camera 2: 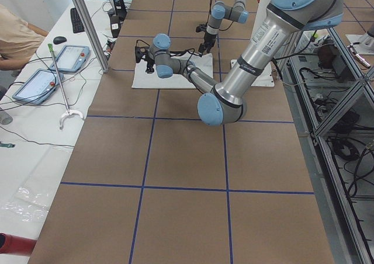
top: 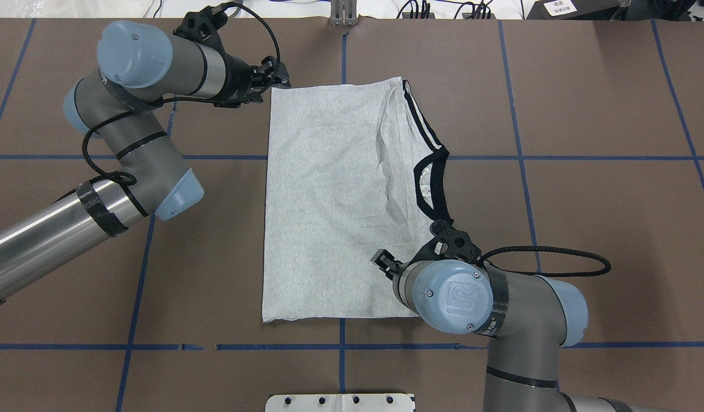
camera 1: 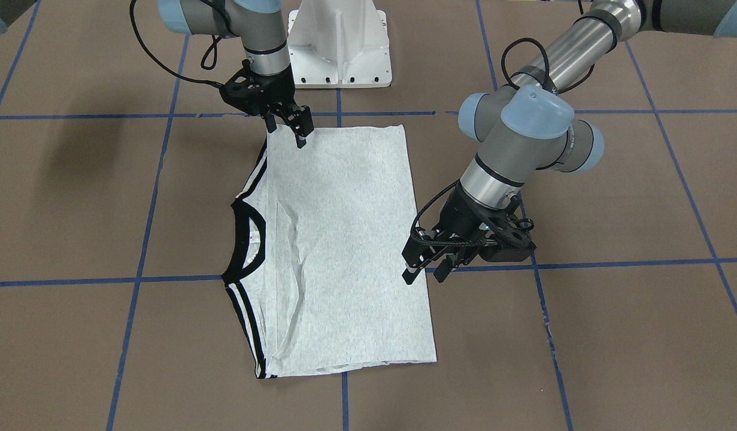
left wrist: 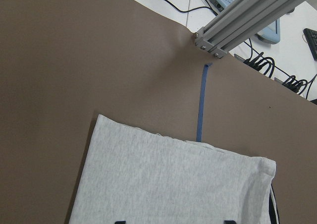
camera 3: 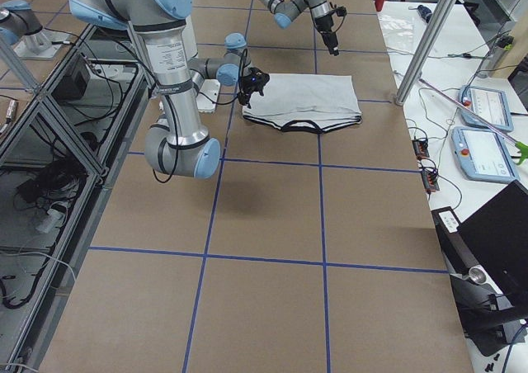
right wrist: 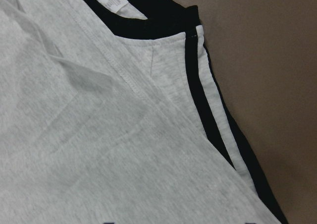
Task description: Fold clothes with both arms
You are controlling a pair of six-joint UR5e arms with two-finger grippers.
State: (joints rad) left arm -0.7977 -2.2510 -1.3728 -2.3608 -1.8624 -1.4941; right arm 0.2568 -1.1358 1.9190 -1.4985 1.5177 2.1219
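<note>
Front-facing view: a light heather-grey fabric T-shirt (camera 1: 344, 239) with black collar and black double stripes lies folded into a long rectangle, centre frame, on the brown paper desk (camera 1: 613, 335) with its blue tape grid. Collar and stripes sit at the frame-left edge.
- The black two-finger right end effector (camera 1: 286, 129) is at the upper-left corner of the T-shirt, released, fingers apart.
- The black left end effector (camera 1: 424, 275) is at the frame-right edge, released, gripping nothing.
- A white metal pedestal (camera 1: 339, 42) is at top centre.

Overhead view: the T-shirt (top: 329, 200) is centre frame. The left end effector (top: 270, 77) is at its upper-left corner. The right one is mostly hidden under its own wrist.

Side views: the T-shirt (camera 2: 175, 74) is far up the desk. End effector states cannot be told here.

Left wrist view: a grey corner lies flat in the lower frame, with a blue tape line (left wrist: 200, 105) above it.

Right wrist view: collar and stripes lie flat in the upper right.
</note>
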